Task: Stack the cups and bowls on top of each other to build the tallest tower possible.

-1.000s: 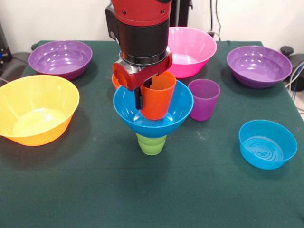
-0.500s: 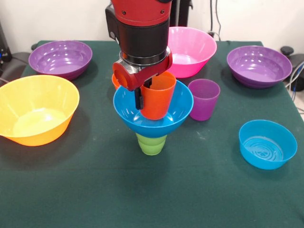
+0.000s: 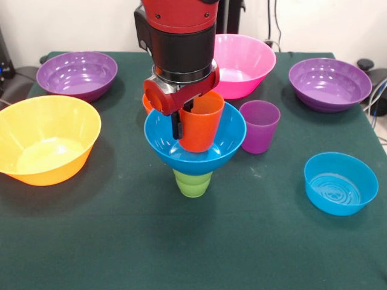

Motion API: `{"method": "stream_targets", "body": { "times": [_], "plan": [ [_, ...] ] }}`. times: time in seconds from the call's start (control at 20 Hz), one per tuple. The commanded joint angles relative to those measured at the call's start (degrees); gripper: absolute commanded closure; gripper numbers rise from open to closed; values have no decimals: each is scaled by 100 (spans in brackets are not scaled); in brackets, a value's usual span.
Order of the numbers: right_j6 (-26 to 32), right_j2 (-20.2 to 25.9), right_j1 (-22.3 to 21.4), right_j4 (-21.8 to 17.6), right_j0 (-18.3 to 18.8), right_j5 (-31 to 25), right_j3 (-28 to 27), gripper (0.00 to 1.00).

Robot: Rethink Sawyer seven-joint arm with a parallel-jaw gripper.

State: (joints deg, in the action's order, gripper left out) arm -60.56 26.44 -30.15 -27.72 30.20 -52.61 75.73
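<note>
My jaws (image 3: 179, 124) are clamped on the rim of the orange cup (image 3: 201, 124), which sits in the blue bowl (image 3: 195, 142) on the green cup (image 3: 193, 182) below. Next I should probably release gently and rise straight up.

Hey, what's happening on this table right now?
A red and black robot arm is building a tower of plastic dishes. Its gripper is at the orange cup, which sits in a blue bowl balanced on a green cup. A purple cup and other bowls wait around it on the table.
</note>
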Motion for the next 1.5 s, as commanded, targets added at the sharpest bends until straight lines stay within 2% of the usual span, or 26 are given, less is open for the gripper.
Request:
{"method": "stream_targets", "body": {
  "times": [0.05, 1.5],
  "plan": [
    [1120, 263, 4, -507, -14, -43, -86, 100],
    [1236, 365, 36, -558, 35, 94, -132, 100]
  ]
}}
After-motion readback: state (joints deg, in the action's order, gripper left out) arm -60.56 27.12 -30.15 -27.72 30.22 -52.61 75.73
